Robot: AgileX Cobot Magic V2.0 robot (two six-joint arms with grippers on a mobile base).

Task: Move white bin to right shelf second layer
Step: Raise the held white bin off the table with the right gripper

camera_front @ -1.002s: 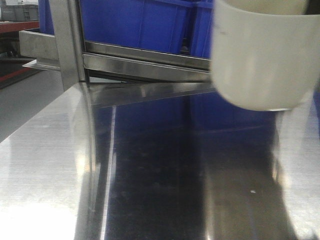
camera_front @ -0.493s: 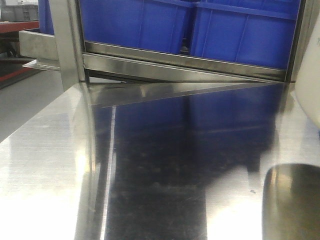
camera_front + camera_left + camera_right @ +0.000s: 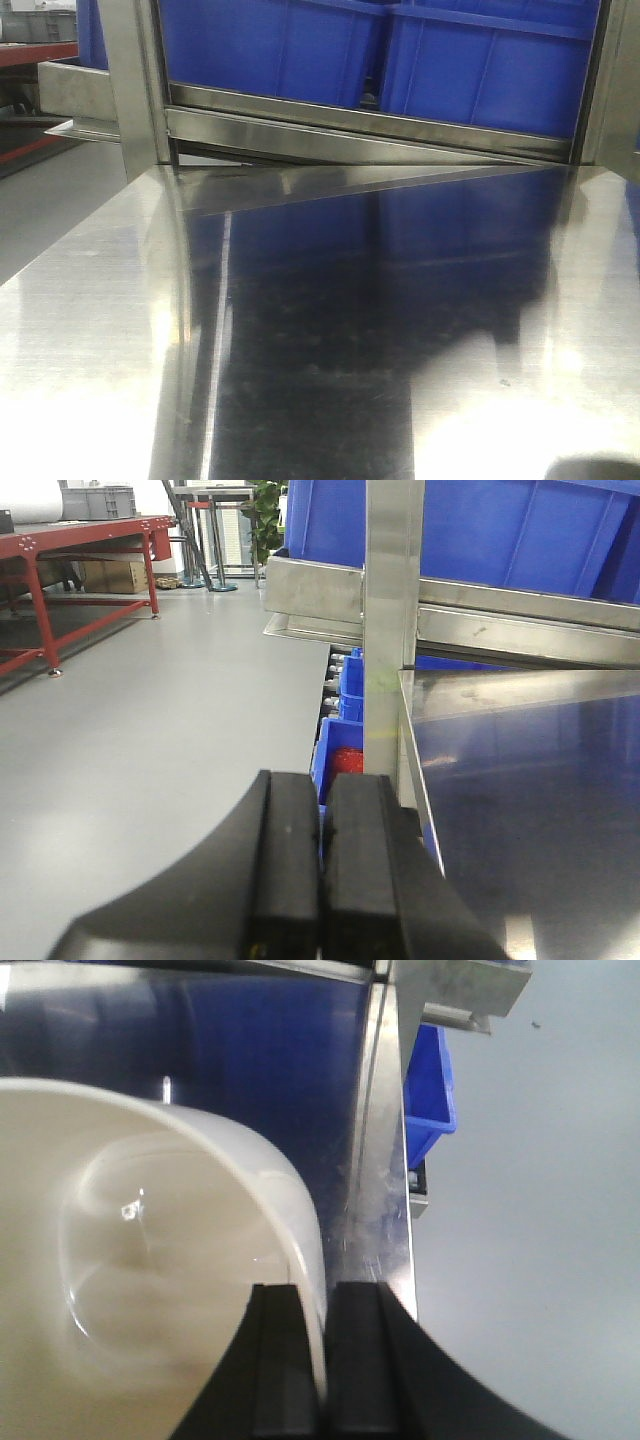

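Note:
The white bin [image 3: 130, 1260] shows only in the right wrist view, open top toward the camera. My right gripper [image 3: 322, 1300] is shut on its rim, one finger inside the wall and one outside, above the right edge of the steel deck [image 3: 375, 1190]. The bin is out of the front view. My left gripper [image 3: 320, 810] is shut and empty beside the deck's left edge [image 3: 420, 770], next to a steel post [image 3: 390, 630]. A roller-lane shelf level shows low beside the post in the left wrist view.
Blue crates [image 3: 420, 60] sit on a steel rack level [image 3: 300, 125] behind the shiny flat deck [image 3: 330, 340]. More blue crates [image 3: 335, 750] sit low beside the post. A blue crate [image 3: 430, 1090] stands off the deck's right edge. A red table [image 3: 60, 570] stands across the grey floor.
The white bin moved from the upper right of the front view rightward and out of frame. Its reflection on the deck slid down to the bottom right corner.

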